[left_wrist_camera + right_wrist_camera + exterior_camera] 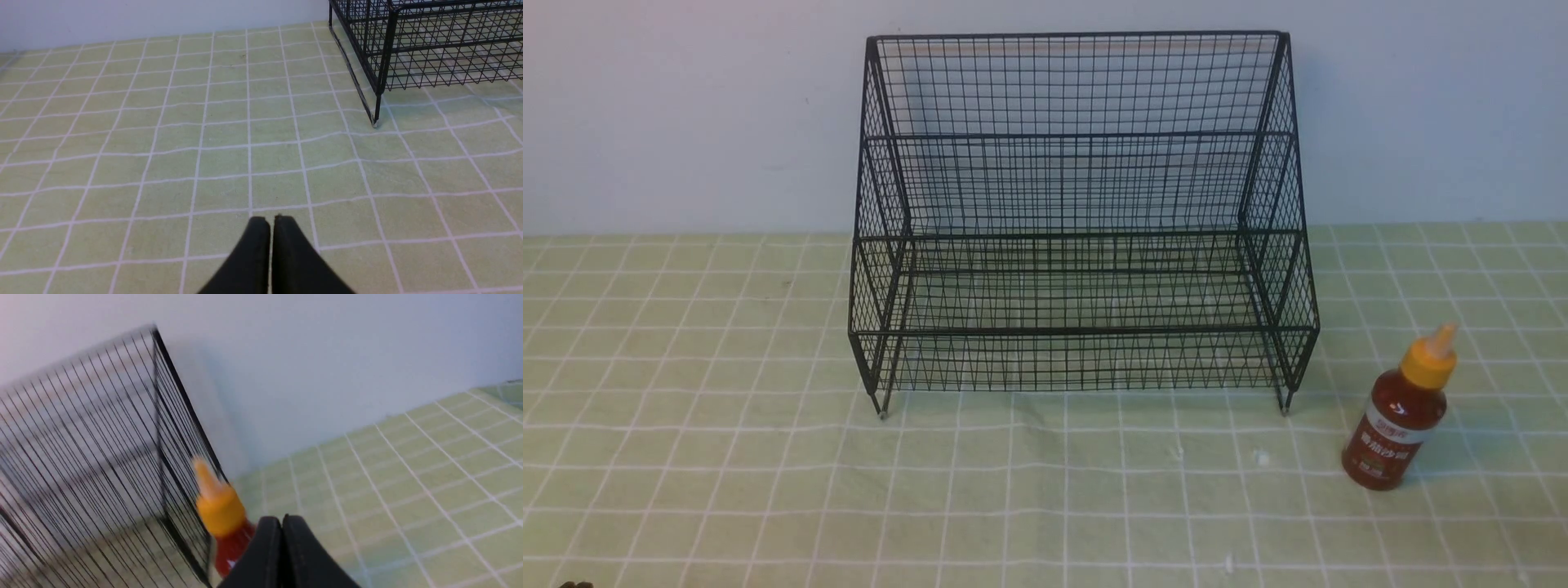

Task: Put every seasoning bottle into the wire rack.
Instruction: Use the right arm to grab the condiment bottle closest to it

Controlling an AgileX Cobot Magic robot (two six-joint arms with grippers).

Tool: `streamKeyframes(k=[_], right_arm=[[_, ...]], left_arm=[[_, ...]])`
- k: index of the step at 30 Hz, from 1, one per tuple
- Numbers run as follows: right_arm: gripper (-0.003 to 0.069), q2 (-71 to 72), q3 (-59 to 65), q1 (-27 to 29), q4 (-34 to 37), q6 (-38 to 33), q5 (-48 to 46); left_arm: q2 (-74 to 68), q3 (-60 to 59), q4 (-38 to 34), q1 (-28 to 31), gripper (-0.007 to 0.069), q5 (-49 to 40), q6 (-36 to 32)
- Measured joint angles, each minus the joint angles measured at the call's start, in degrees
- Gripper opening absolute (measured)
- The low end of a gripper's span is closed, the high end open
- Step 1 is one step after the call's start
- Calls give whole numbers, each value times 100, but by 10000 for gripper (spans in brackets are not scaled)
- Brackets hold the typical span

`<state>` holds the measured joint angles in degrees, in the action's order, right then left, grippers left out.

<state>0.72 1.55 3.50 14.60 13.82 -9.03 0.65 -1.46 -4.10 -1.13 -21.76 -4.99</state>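
Observation:
The seasoning bottle (1401, 420), dark red with a yellow-orange nozzle cap and a white-and-red label, stands upright on the cloth just right of the rack's front right leg. The black wire rack (1078, 220) stands at the back middle with both tiers bare. In the right wrist view my right gripper (282, 517) is shut and empty, with the bottle (222, 516) beyond and beside its fingers and the rack (102, 437) behind, blurred. In the left wrist view my left gripper (271, 218) is shut and empty above bare cloth, the rack's corner (408, 53) far off. Only the tip of my left gripper shows in the front view.
A green cloth with a white grid (768, 457) covers the table. A pale wall (686, 106) rises right behind the rack. The tip of my left gripper peeks in at the front left corner.

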Motion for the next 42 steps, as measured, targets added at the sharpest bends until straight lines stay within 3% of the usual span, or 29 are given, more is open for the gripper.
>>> streamKeyframes(k=[4, 14, 19, 22, 25, 27, 29, 32, 36, 42], right_arm=[[-15, 0, 0, 0, 1181, 349, 701], [-15, 0, -51, -5, 1841, 361, 1144], [-15, -17, -1123, -11, 1676, 165, 941], [-15, -428, -2185, -11, 1298, -207, 356], [-15, -1667, -3908, -11, 928, -973, -1456], [-15, -2063, -4313, -11, 886, -1230, -2069], [-15, -3226, -5252, -11, 840, -1935, -3741], [-15, -4286, -6045, -11, 823, -2420, -4986], [-15, -5732, -6774, -11, 753, -2560, -5979], [16, -7237, -7342, -11, 536, -2556, -6242]], left_arm=[[0, 0, 0, 0, -6, 0, 0], [0, 0, 0, 0, -6, 0, 0], [0, 0, 0, 0, -6, 0, 0], [0, 0, 0, 0, -6, 0, 0], [0, 0, 0, 0, -6, 0, 0], [0, 0, 0, 0, -6, 0, 0], [0, 0, 0, 0, -6, 0, 0], [0, 0, 0, 0, -6, 0, 0], [0, 0, 0, 0, -6, 0, 0], [0, 0, 0, 0, -6, 0, 0]])
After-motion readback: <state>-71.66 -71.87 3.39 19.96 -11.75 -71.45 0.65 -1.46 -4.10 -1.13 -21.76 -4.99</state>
